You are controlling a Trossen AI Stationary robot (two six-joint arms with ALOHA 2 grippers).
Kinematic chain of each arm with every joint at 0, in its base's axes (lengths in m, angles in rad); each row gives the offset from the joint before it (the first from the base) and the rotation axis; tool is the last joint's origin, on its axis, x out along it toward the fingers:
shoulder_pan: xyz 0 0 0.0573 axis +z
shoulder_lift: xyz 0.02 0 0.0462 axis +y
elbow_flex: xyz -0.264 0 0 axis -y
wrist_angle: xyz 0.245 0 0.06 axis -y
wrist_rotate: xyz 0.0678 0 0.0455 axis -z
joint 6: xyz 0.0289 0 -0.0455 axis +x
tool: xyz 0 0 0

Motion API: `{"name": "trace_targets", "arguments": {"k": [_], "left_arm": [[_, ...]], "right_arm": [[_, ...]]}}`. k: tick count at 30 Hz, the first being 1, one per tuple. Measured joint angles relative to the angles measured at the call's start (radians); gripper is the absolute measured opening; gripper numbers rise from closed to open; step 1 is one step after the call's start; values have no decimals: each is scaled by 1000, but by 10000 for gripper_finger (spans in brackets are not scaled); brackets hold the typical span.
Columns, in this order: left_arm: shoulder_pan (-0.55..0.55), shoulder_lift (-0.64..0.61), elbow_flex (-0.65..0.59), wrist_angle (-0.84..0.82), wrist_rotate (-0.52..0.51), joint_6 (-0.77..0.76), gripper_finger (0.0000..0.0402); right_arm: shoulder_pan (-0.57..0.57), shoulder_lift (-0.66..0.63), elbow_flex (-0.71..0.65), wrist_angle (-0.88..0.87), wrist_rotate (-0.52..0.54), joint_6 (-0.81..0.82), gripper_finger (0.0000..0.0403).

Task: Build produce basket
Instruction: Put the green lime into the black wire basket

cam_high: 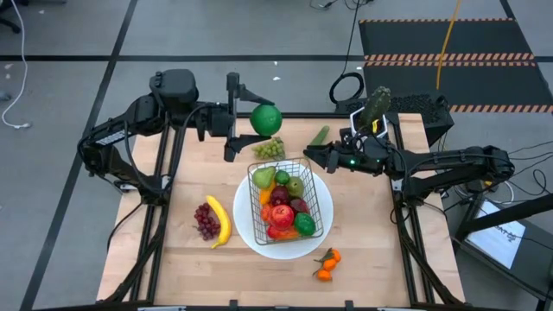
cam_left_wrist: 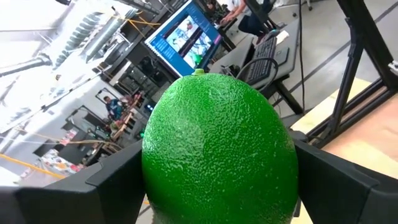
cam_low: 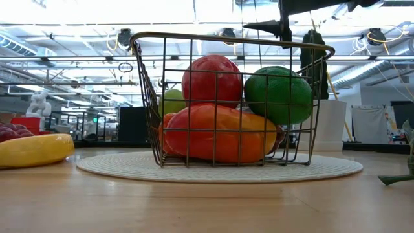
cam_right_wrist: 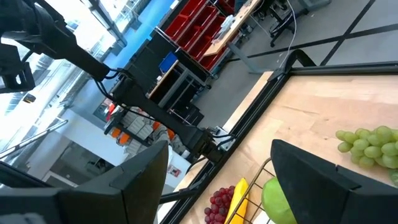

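Observation:
The dark wire basket (cam_high: 289,200) stands on the round white plate (cam_high: 251,235), filled with apples, a pear, a lime and an orange pepper (cam_low: 220,136). My left gripper (cam_high: 251,121) is high over the table's far edge, shut on a green lime (cam_high: 266,119). My right gripper (cam_high: 313,155) hovers level at the basket's far right corner, open and with nothing between its fingers (cam_right_wrist: 217,186). Green grapes (cam_high: 270,149) and a cucumber (cam_high: 320,136) lie beyond the basket. A banana (cam_high: 220,222) and purple grapes (cam_high: 206,220) lie to its left, and tangerines (cam_high: 327,263) at the near right. My left gripper pinches the lime between its two fingers (cam_left_wrist: 112,180), one on each of its opposite sides (cam_left_wrist: 152,168). The fingers come level from the table's left. The lime is lifted well clear of the table, its stem end (cam_left_wrist: 198,72) pointing away from the wrist.
A white pot with a cactus (cam_high: 373,108) stands at the far right corner, just behind my right arm. Bare wood shows along the near edge and at the far left of the table (cam_high: 199,173).

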Motion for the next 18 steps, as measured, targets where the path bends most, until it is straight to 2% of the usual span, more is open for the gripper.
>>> {"name": "trace_targets", "arguments": {"k": [7, 14, 18], "left_arm": [[0, 0, 0, 0, 0, -138, 351], [0, 0, 0, 0, 0, -319, 351], [0, 0, 0, 0, 0, -446, 351]], "right_arm": [[0, 0, 0, -1, -5, -5, 276], [0, 0, 0, -11, -6, -111, 276], [-8, 0, 0, -11, -65, -179, 276]]}}
